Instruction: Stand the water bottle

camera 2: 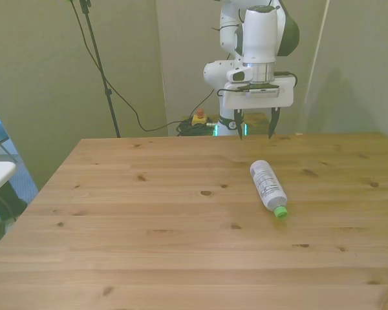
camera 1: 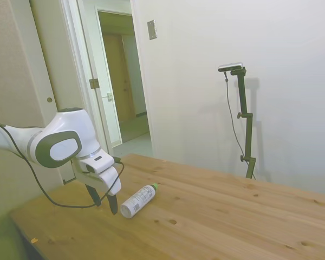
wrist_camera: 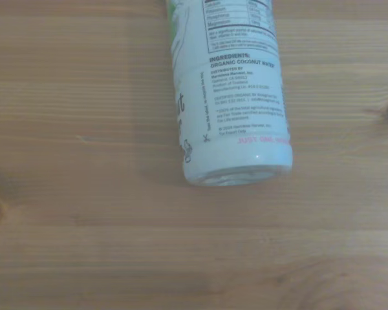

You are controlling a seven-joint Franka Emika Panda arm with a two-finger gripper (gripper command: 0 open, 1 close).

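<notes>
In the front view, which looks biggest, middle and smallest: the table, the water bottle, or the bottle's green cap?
1. The table, biggest by far.
2. The water bottle, lying on its side.
3. Its green cap, smallest.

Green-capped, white-labelled water bottle (camera 2: 268, 184)

side view: soft, even indoor light, slightly washed out on the pale wall (camera 1: 216, 81); the lit doorway (camera 1: 122, 81) behind is warmer in tone. the table (camera 1: 216, 216) carries no hard shadows, and a greenish blur smears the lower corner nearest the arm. front view: dimmer and flatter, with a faint sheen across the boards near the bottle (camera 2: 268, 186), which casts only a thin shadow. wrist view: close and mildly soft; the label's large print is legible, the fine print blurred, and a weak shadow lies beside the bottle's base.
</notes>
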